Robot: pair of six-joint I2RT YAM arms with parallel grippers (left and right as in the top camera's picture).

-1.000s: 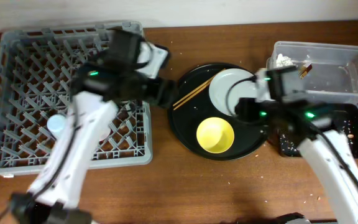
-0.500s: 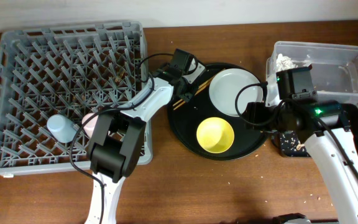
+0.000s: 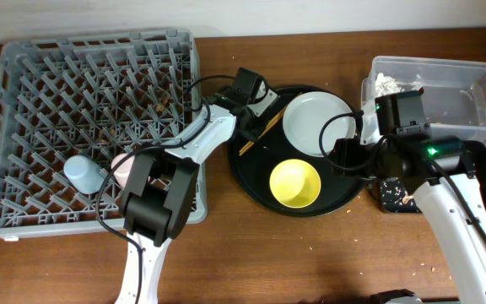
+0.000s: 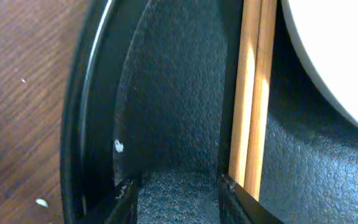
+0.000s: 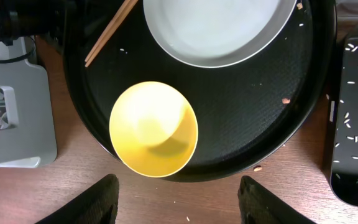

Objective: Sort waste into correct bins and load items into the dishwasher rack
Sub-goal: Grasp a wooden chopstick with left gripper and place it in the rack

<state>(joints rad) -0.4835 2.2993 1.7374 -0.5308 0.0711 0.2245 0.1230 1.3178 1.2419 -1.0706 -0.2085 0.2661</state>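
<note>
Left wrist showed the left gripper (image 4: pixel 176 186) spread low on the round tray (image 4: pixel 166 112), chopsticks (image 4: pixel 252 93) lying at one finger, off-centre; centring both sticks before closing seemed wise. The right gripper (image 5: pixel 176 202) hung spread above the bowl (image 5: pixel 153 129).

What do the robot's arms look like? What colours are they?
The left arm and right arm have white tube-shaped links with chunky black joints. Thin black cables loop alongside. A small green light glows on the right arm. The gripper fingers are black.
</note>
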